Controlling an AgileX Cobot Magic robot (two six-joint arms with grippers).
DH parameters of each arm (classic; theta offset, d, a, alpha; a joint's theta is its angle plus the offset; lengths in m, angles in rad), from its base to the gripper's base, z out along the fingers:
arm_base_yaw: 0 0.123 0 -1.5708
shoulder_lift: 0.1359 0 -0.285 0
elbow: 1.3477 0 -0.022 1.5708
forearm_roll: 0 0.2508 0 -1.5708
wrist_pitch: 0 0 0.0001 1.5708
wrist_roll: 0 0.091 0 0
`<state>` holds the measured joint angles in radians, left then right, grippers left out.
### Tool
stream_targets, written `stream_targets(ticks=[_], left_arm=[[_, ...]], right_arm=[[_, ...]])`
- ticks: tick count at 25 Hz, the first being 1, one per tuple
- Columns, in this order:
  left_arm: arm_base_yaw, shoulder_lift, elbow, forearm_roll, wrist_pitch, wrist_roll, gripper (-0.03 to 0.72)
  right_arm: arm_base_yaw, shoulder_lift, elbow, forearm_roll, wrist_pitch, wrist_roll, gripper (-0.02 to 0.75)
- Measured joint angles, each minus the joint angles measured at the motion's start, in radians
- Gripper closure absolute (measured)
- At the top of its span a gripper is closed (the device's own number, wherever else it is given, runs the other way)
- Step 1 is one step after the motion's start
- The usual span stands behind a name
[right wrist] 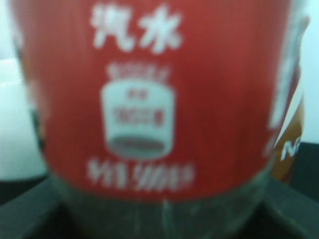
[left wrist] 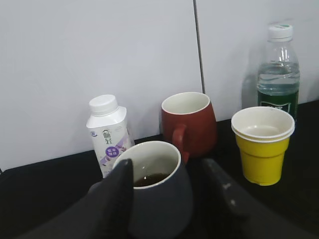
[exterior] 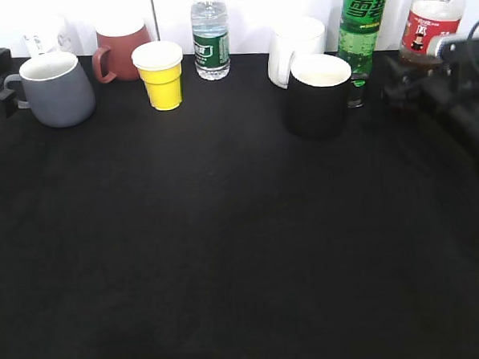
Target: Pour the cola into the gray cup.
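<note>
Black cloth table [exterior: 243,252]: matte, soft weave, fills most of the frame; cups and bottles are lined along its upper edge against a white wall.

The cola [exterior: 430,21], upper right corner: tall clear plastic, red wrap label with white print, upper body looks see-through. It stands roughly upright, well apart from the cup on the far side of the table. In the right wrist view the label [right wrist: 149,99] fills the frame, blurred and glossy. The right gripper [right wrist: 159,224] shows only as dark shapes in the lower corners on either side of the bottle. I cannot tell whether it is clamped on the bottle or only around it.

The gray cup [exterior: 56,89], upper left: matte blue-gray ceramic, loop handle, white inside, narrowing toward the rim. The left gripper [left wrist: 167,199] is off to its left. Neither finger [left wrist: 112,199] touches the cup. There is no real clamping.

Nearby: dark red mug [left wrist: 192,124], glazed and rounded; yellow cup [left wrist: 262,144], thin and ribbed.

Smallest: a shallow pool of dark liquid [left wrist: 149,179] at the cup's bottom.

My read: some cola is in, so the pour is at least partly done. Left to do: top up if needed, then let go of the cola.
</note>
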<state>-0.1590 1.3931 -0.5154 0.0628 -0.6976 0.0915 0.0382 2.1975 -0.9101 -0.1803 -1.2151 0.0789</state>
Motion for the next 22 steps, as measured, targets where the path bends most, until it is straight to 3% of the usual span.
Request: stream_targets(ticks=[9, 11, 12, 15, 16, 17, 19, 22], left_arm=[[-0.001, -0.01, 0.0, 0.002, 0.062, -0.024, 0.351], [-0.002, -0.06, 0.0, 0.002, 0.224, -0.062, 0.351], [-0.002, -0.102, 0.0, 0.002, 0.346, -0.067, 0.351], [-0.003, -0.188, -0.059, -0.018, 0.919, -0.067, 0.349], [-0.004, -0.19, -0.093, -0.019, 1.088, -0.067, 0.349], [-0.004, -0.195, -0.125, -0.02, 1.241, -0.067, 0.349], [-0.004, -0.227, -0.18, -0.042, 1.433, -0.067, 0.349], [-0.004, -0.405, -0.192, -0.063, 1.642, -0.067, 0.348]], right_arm=[[0.0, -0.225, 0.281, 0.052, 0.041, 0.001, 0.132], [0.0, -0.371, 0.314, -0.01, 0.291, 0.053, 0.132], [0.0, -0.471, 0.311, -0.094, 0.496, 0.14, 0.132], [0.041, -0.727, 0.244, -0.445, 1.179, 0.529, 0.142], [0.084, -0.785, 0.229, -0.456, 1.348, 0.536, 0.143], [0.135, -0.816, 0.207, -0.395, 1.485, 0.471, 0.143], [0.221, -0.832, 0.146, -0.126, 1.717, 0.234, 0.143], [0.253, -0.932, 0.061, 0.101, 2.08, 0.041, 0.143]])
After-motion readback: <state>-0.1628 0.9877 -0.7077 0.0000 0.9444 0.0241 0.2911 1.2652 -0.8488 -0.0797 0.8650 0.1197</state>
